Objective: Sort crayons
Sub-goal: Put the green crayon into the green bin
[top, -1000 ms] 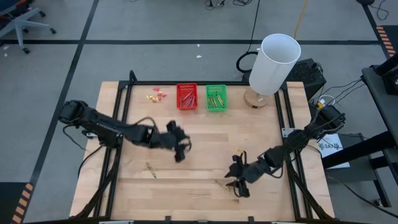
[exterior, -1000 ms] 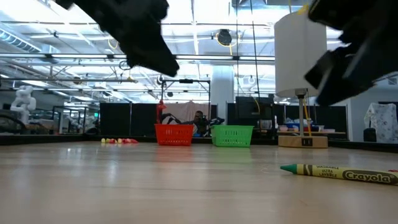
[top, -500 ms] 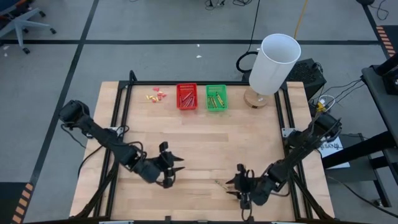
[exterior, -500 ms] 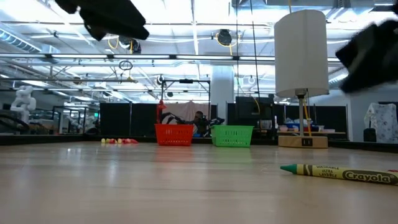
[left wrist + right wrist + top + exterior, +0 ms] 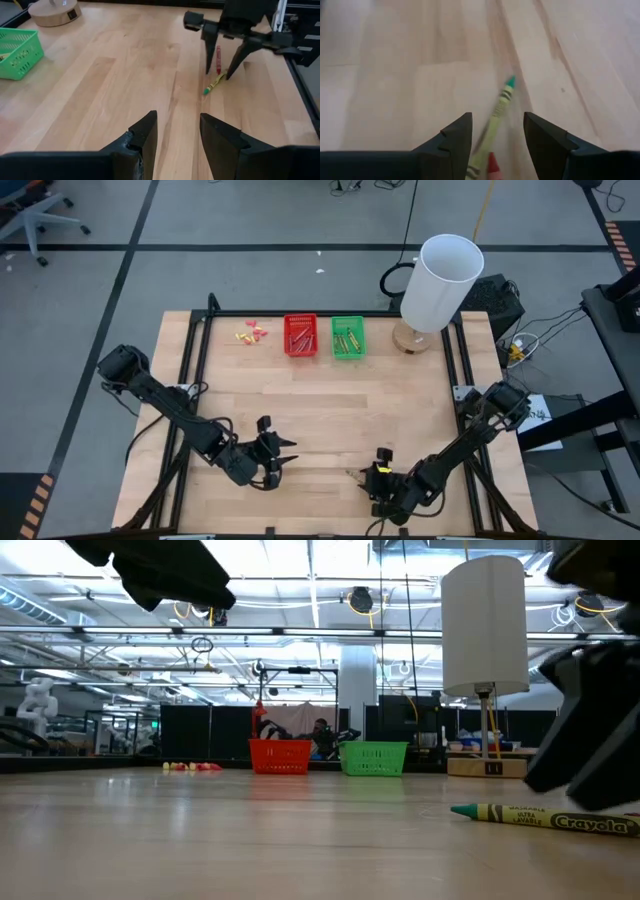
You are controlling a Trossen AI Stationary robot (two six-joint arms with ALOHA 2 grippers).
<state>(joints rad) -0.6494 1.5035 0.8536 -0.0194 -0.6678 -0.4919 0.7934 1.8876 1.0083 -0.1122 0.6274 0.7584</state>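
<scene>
Right end effector hangs low over the near part of the bench, its two fingers spread apart and gripping nothing. Directly ahead of it, in the gap between those fingers as the right wrist view shows, lies a yellow-green crayon flat on the wood, its green tip pointing away. A red crayon lies just beside that one's near end, its tip close under the end effector. The left wrist view shows the same pair, the red one and the yellow-green one, lying on the wood under the right arm's spread fingertips; whether the two crayons touch cannot be told.

Left end effector is to the side of the right one, well apart from it and also over the near half of the bench. Its fingers are likewise spread with nothing between them.

Far ahead of both, along the back edge of the bench, stand a red basket and a green basket side by side, each with crayons inside. Small yellow and pink scraps lie just beside the red basket, and a white lamp stands near the green one.
</scene>
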